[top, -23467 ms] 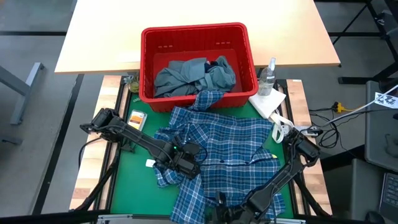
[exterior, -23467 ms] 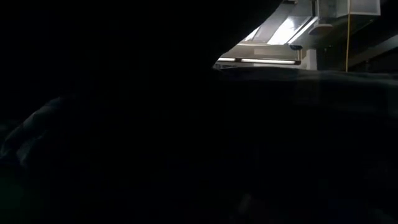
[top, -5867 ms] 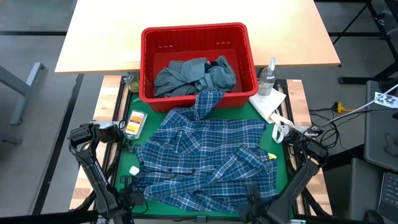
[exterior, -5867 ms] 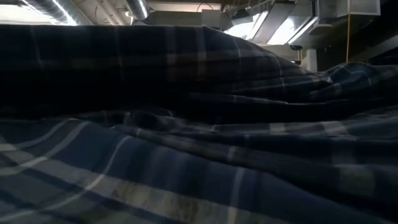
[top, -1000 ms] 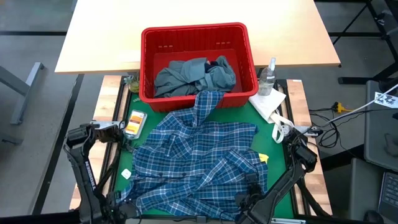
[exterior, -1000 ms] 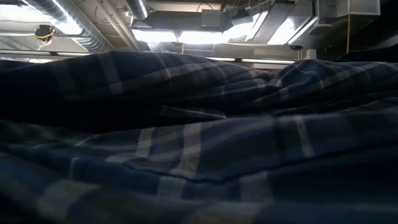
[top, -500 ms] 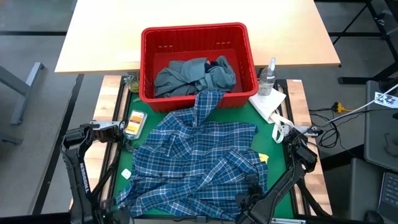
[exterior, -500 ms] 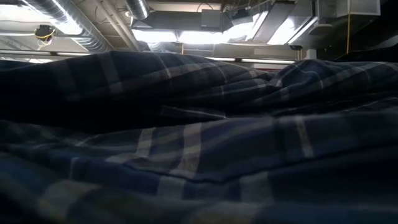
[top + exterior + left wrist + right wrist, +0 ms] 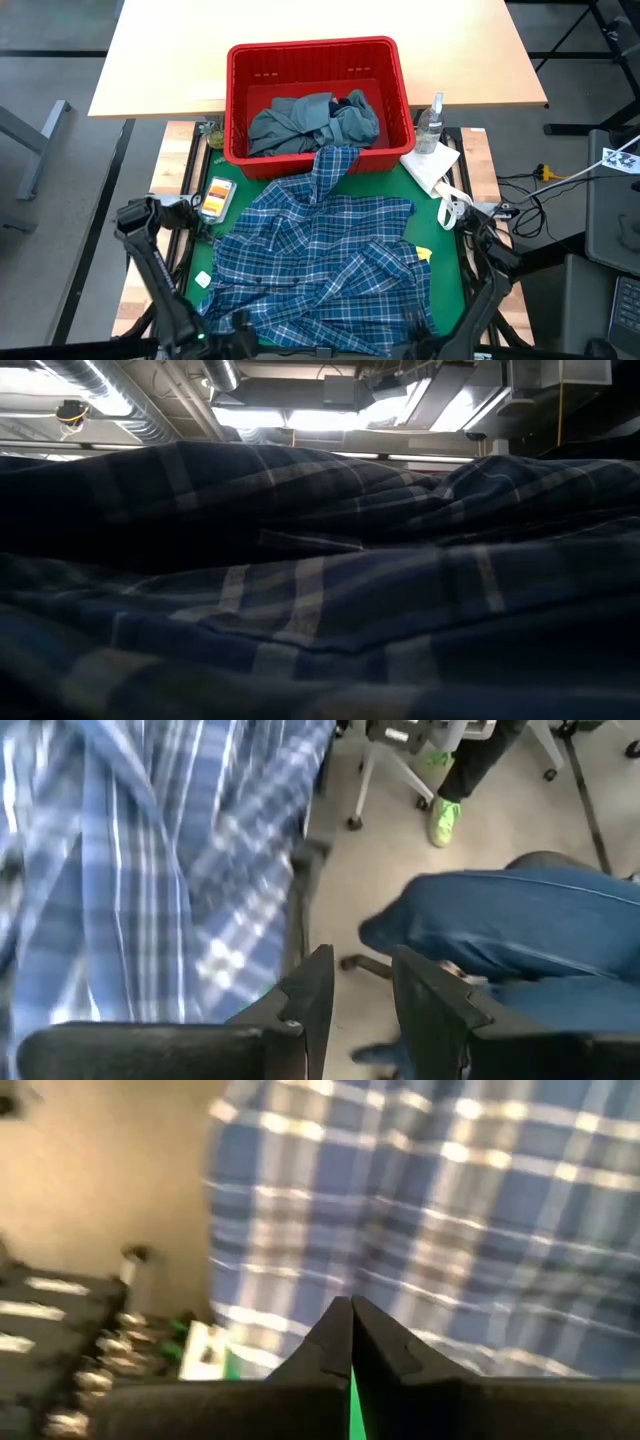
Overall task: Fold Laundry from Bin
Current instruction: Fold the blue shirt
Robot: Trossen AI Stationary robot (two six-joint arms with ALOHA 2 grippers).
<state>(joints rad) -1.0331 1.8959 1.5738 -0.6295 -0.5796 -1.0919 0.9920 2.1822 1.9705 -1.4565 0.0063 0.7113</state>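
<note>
Plaid shirt (image 9: 320, 260) lies spread and rumpled on the green mat (image 9: 445, 245) of the tabletop, one sleeve draped up over the front rim of the red bin (image 9: 232, 100). Shirt outline looks the same as half a second ago; six seconds ago it lay wider, toward the right edge of the mat. Grey-blue garment (image 9: 300, 122) and a dark navy one (image 9: 357, 101) sit bunched inside the bin, unchanged.

Left gripper (image 9: 358, 988) is at the near left edge of the tabletop, arm now angled in toward the shirt's near hem compared with half a second ago. Its fingers (image 9: 310, 985) stand a little apart with nothing between them; plaid cloth hangs beside them, and beyond is floor, a chair base and a person's jeans-clad leg (image 9: 510, 925).

Right gripper (image 9: 351, 1335) is at the near right edge, arm pulled back closer to the near edge than before. Its fingers (image 9: 330, 1342) are pressed together, empty, just over plaid cloth.

Low view is filled by shirt folds, same as before.

Spray bottle (image 9: 431, 122), white paper towel (image 9: 432, 166) and a small orange packet (image 9: 216, 195) have not moved.
</note>
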